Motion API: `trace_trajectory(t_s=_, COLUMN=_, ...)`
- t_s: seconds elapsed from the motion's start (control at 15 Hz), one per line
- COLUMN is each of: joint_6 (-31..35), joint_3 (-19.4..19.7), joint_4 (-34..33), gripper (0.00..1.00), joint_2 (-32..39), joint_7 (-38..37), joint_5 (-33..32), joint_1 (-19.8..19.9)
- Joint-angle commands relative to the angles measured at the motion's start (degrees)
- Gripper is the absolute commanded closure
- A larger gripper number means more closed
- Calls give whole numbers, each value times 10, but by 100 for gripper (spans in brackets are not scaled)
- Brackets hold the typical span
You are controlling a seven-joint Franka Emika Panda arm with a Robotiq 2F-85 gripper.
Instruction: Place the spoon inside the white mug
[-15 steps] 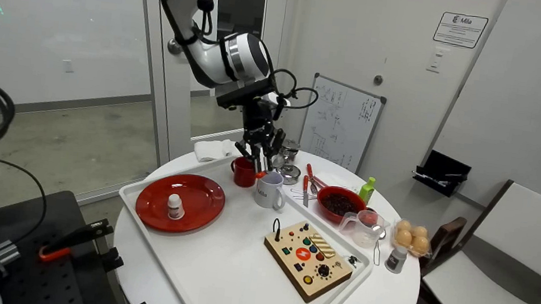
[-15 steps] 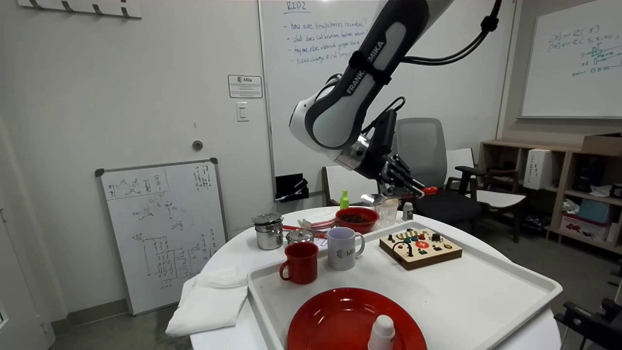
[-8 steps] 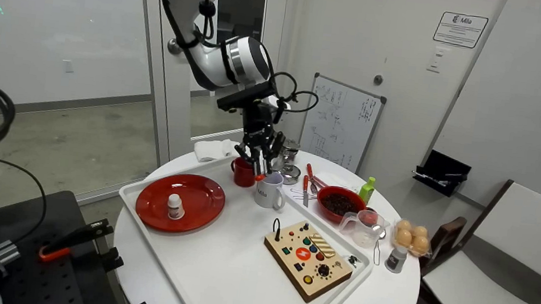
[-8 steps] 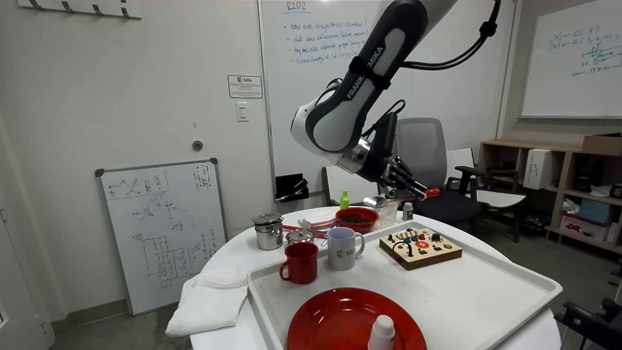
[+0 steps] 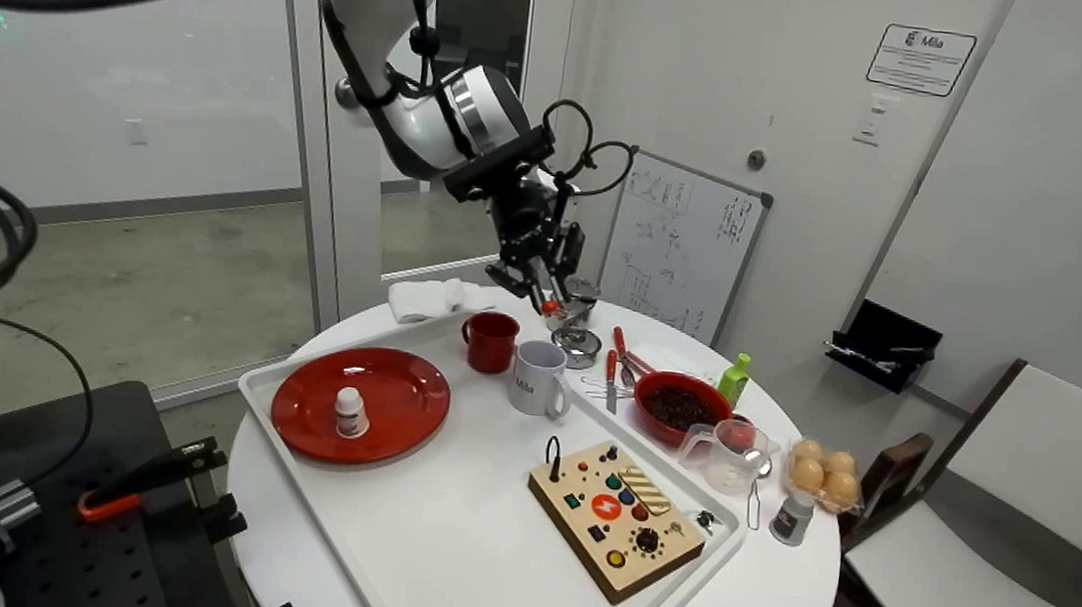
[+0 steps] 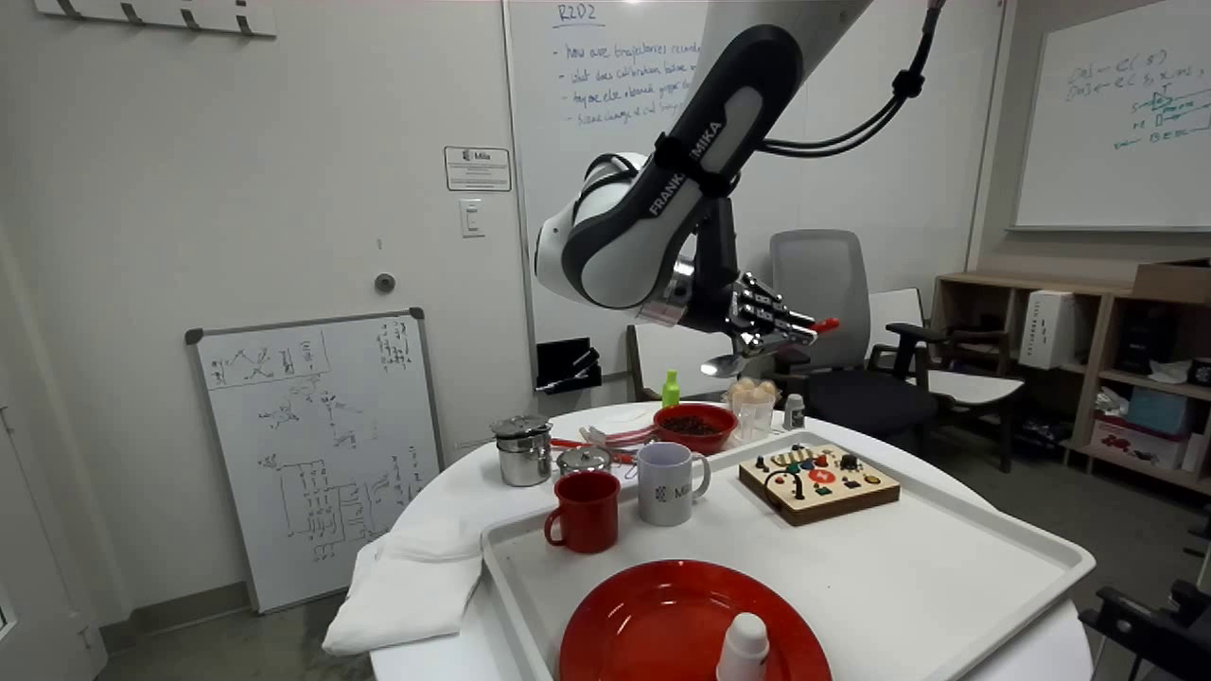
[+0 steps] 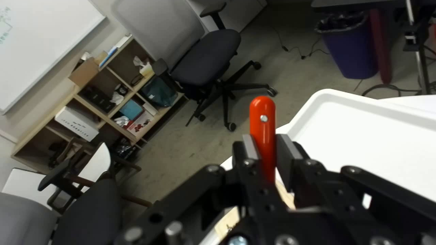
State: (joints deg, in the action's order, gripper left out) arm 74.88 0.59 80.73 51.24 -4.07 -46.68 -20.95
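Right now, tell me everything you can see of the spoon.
The spoon has a glossy red handle with a metallic stud near its end, and a silvery, metal-looking bowl. It is in the air, its handle pinched in the gripper, with nothing else seen touching it. In an exterior view it slants, handle end higher than the bowl, and the gripper hides its middle. It is outside the white mug.

In an exterior view the Franka Emika Panda arm (image 6: 676, 180) slopes from upper right to lower left, where its wrist (image 6: 667, 295) bends back, aiming the Robotiq claw (image 6: 804, 331) right and slightly down, its fingers (image 7: 250, 148) parallel and pinched nearly together.
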Motion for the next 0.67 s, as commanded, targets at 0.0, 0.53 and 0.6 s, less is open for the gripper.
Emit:
trace_trajectory(t_s=0.0, joint_6=-59, joint_3=-13, joint_4=-90, gripper=86, joint_2=56, joint_7=61, joint_5=-64, joint_1=-19)
trace_trajectory(t_s=0.53, joint_6=-105, joint_3=-18, joint_4=-234, gripper=87, joint_2=183, joint_7=149, joint_5=-130, joint_1=-42)
trace_trajectory(t_s=0.6, joint_6=-115, joint_3=-14, joint_4=-254, gripper=87, joint_2=202, joint_7=153, joint_5=-135, joint_1=-46)
